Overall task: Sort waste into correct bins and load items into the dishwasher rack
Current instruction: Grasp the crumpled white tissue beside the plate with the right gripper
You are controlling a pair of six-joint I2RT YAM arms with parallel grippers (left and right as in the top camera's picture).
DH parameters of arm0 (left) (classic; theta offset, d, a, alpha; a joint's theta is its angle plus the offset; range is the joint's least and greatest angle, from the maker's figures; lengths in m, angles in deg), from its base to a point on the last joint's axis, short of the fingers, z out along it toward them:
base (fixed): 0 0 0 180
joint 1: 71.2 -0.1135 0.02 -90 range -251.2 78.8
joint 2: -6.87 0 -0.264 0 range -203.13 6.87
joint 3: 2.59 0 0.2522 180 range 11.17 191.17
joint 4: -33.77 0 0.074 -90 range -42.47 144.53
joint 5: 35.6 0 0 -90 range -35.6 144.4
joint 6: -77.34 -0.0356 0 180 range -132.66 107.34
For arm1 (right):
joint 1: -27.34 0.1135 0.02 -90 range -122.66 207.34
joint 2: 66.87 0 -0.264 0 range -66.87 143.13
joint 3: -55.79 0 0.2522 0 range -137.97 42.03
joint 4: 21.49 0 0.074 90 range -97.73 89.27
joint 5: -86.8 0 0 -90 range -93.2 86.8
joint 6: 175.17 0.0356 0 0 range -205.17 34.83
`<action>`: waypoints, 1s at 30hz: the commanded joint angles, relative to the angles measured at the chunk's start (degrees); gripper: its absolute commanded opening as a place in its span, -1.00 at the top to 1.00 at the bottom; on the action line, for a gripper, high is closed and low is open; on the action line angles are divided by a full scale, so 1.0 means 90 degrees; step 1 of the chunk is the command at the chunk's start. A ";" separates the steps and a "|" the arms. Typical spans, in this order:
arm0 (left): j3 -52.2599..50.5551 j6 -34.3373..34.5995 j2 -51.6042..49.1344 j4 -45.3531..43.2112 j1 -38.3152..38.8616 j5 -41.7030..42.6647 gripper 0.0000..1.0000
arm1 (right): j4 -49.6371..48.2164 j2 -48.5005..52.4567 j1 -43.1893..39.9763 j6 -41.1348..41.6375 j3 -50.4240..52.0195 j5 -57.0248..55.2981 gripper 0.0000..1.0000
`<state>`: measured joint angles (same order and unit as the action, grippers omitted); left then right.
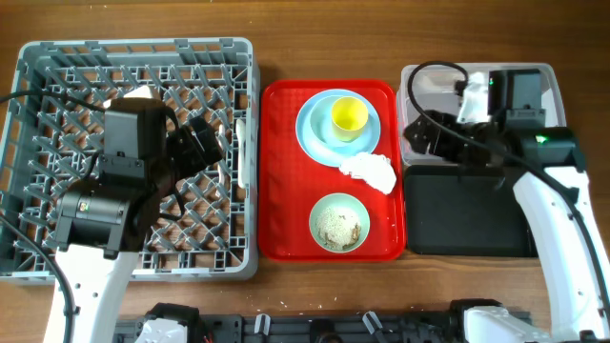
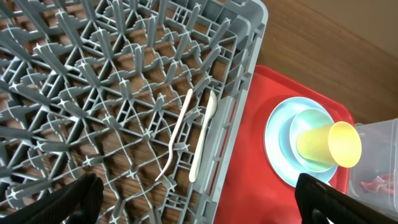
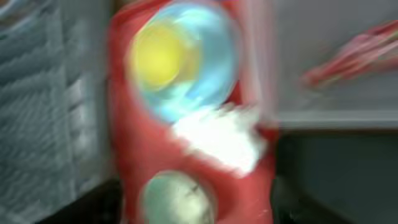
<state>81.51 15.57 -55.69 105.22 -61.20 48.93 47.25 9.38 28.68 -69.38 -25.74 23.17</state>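
The grey dishwasher rack [image 1: 57, 57] is at the left. A white fork [image 2: 177, 134] and spoon [image 2: 204, 137] lie on its floor by the right wall. My left gripper [image 2: 199, 202] hovers open and empty above them, also seen from overhead [image 1: 210, 141]. A light blue plate [image 1: 315, 133] holds the yellow cup [image 1: 349, 116]. The white napkin [image 1: 372, 171] and the pale green bowl [image 1: 338, 222] of beige scraps are nearby. My right gripper [image 1: 421, 133] is open over the edge of the clear tub [image 1: 429, 81]. The black tray [image 1: 467, 210] is in front of it.
The plate, napkin and bowl sit on a red serving tray [image 1: 286, 191] between rack and bins. Red wrapper bits [image 3: 354, 50] lie in the clear tub. The right wrist view is motion-blurred. The rack's upright pegs stand below the left gripper.
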 commanded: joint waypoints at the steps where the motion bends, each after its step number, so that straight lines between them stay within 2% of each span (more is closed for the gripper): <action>1: 0.0068 0.0083 0.0024 -0.0017 -0.0041 -0.0036 -1.00 | 0.0444 -0.0036 0.0435 -0.0148 0.0051 0.1418 -0.35; 3: 0.0068 0.0083 0.0024 -0.0017 -0.0044 -0.0036 -1.00 | 0.0386 -0.0036 0.1015 0.0151 0.0192 0.0814 -0.36; 4: 0.0068 0.0083 0.0024 -0.0017 -0.0041 -0.0036 -1.00 | 0.0284 -0.0032 0.1355 0.0559 0.0255 0.0051 -0.40; 6: 0.0068 0.0083 0.0024 -0.0017 -0.0044 -0.0036 -1.00 | -0.0214 -0.0005 0.2657 0.1953 0.0534 -0.2803 -0.50; 7: 0.0068 0.0083 0.0022 -0.0017 -0.0041 -0.0036 -1.00 | -0.0352 0.0063 0.3041 0.2297 0.0629 -0.3619 -0.51; 10: 0.0068 0.0083 0.0022 -0.0017 -0.0044 -0.0036 -1.00 | -0.0901 0.0454 0.3291 0.2419 0.0872 -0.3946 -0.52; 11: 0.0068 0.0083 0.0024 -0.0017 -0.0044 -0.0036 -1.00 | -0.1001 0.0699 0.3291 0.2429 0.1008 -0.4163 -0.55; 12: 0.0068 0.0083 0.0024 -0.0017 -0.0044 -0.0036 -1.00 | -0.1056 0.0954 0.3291 0.2426 0.1049 -0.4216 -0.67; 15: 0.0068 0.0083 0.0024 -0.0017 -0.0044 -0.0036 -1.00 | -0.1163 0.1559 0.3291 0.2419 0.1052 -0.4209 -0.74; 22: 0.0068 0.0083 0.0024 -0.0017 -0.0041 -0.0036 -1.00 | -0.1812 0.2708 0.3291 0.2385 0.1061 -0.3740 -0.72; 23: 0.0068 0.0083 0.0024 -0.0017 -0.0041 -0.0036 -1.00 | -0.1870 0.2820 0.3291 0.2251 0.1061 -0.3572 -0.61; 26: 0.0068 0.0083 0.0022 -0.0017 -0.0044 -0.0036 -1.00 | -0.1865 0.2827 0.3291 0.1734 0.1061 -0.2807 0.06; 27: 0.0068 0.0085 0.0024 -0.0017 -0.0044 -0.0036 -1.00 | -0.1863 0.2827 0.3291 0.1736 0.1061 -0.2465 0.45; 29: 0.0068 0.0083 0.0022 -0.0017 -0.0044 -0.0036 -1.00 | -0.1739 0.2824 0.3291 0.1736 0.1061 -0.2169 0.91; 30: 0.0068 0.0083 0.0022 -0.0017 -0.0044 -0.0036 -1.00 | -0.1581 0.2756 0.3291 0.1736 0.1059 -0.2004 0.91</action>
<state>81.51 15.57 -55.69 105.18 -61.20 48.93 31.10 34.17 58.06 -52.86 -16.49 -0.96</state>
